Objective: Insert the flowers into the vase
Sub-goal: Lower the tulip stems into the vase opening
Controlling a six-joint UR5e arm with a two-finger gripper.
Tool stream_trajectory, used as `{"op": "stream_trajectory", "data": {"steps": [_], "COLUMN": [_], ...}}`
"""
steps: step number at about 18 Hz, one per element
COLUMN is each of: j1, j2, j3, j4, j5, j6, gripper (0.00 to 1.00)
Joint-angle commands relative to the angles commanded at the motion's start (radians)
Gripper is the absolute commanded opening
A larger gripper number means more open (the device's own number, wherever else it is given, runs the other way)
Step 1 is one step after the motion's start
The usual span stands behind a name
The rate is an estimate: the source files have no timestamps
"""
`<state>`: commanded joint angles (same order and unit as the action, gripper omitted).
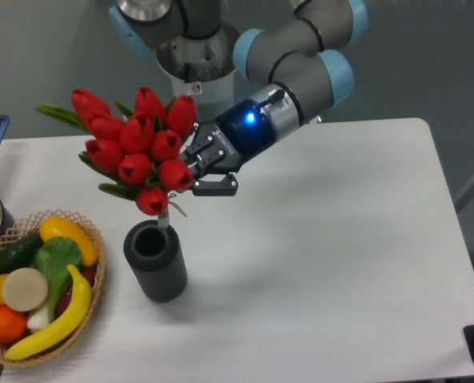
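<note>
The gripper [195,174] is clamped on the flowers [137,148], held above the vase [155,260]. The stem tip seems just inside the mouth. Lower straight down, keeping the stems centred, before letting go.

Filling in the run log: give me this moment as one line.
phase: insertion | gripper: shut on flowers | stem tip at vase mouth | not released
</note>
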<state>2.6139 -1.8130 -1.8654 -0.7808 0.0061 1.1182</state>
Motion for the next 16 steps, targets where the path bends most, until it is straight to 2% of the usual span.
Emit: {"op": "stream_trajectory", "data": {"steps": [3,8,16], "j1": [-0.017,-0.020,-0.026], "j2": [-0.032,-0.052,-0.055], "j3": [0.005,-0.009,-0.058], "j4": [0.000,0.000,0.000], "j5": [0.000,0.002,0.012], "j6": [0.024,0.032,0.041], "gripper": [0.14,0.14,0.15]}}
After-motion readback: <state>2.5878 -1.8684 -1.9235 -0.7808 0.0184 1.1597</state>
